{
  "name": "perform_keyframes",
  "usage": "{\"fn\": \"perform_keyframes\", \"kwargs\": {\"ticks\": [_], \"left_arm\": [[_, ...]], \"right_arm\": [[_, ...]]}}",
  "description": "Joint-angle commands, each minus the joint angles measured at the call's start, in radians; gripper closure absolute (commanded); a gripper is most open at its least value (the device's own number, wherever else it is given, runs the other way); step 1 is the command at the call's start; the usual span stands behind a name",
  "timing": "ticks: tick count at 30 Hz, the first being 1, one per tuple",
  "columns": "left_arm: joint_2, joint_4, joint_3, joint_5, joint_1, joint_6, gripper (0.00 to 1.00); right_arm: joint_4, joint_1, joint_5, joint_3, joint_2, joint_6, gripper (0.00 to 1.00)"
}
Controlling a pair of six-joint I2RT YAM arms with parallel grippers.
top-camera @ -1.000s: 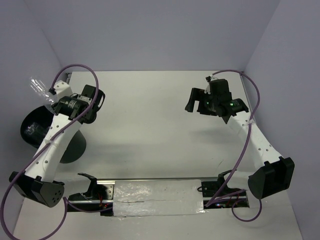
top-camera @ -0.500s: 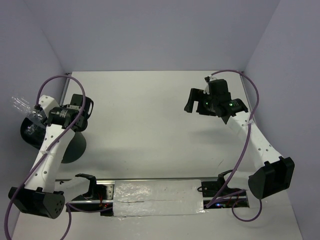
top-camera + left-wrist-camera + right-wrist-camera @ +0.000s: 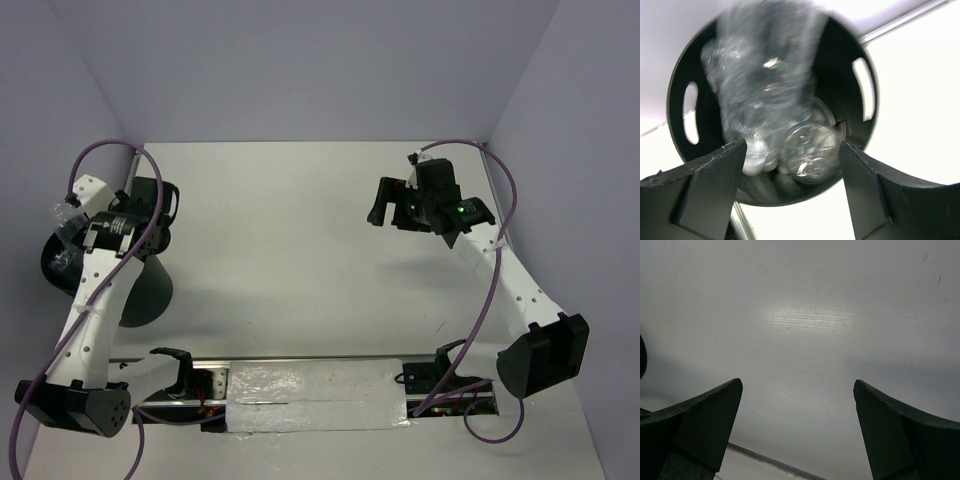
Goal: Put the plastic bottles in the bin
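Left fingers [image 3: 710, 185] are spread wide at the bottom corners of the wrist view, gripping nothing, and a clear bottle [image 3: 765, 75] sits between them as a blurred smear in the upper middle of the frame, right over the mouth of the bin [image 3: 850, 130]. It looks to be dropping in! Other bottles [image 3: 807, 150] lie heaped at the bottom. The worry is that the blur reaches up to the far rim at the top of the frame, so the bottle could clip that edge, or bounce off the heap and hop out. Overhead, the bin stands at the far left of the bench [image 3: 300, 230], and a careless arm swing might nudge it. Right fingers [image 3: 695, 420] hang open over bare bench, holding nothing.
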Motion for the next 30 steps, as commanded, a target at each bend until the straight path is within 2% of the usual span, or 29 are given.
{"fn": "perform_keyframes", "kwargs": {"ticks": [1,7,12,17,21,22,24,30], "left_arm": [[0.006,0.106,0.105,0.015,0.003,0.179,0.12],[0.077,0.228,0.323,0.162,0.003,0.414,0.10],[0.170,0.202,0.549,0.277,0.003,0.483,0.08],[0.324,0.137,0.748,0.318,0.003,0.480,0.07],[0.431,0.175,0.861,0.519,0.003,0.522,0.06],[0.445,0.175,0.862,0.519,0.003,0.526,0.06],[0.468,0.217,0.891,0.638,0.001,0.552,0.05],[0.441,0.448,0.802,1.054,0.001,0.620,0.03]], "right_arm": [[0.001,0.012,0.005,0.026,-0.004,-0.004,0.00],[0.010,0.012,0.003,0.021,0.002,0.001,0.00],[0.017,0.012,0.010,0.010,0.004,0.004,0.00],[0.009,0.012,0.022,0.015,0.002,0.003,0.00],[-0.022,0.013,0.046,0.052,-0.010,0.001,0.00],[-0.022,0.013,0.055,0.064,-0.015,0.000,0.00],[-0.043,0.013,0.091,0.108,-0.036,-0.004,0.00],[-0.112,0.013,0.192,0.255,-0.094,-0.053,0.00]]}}
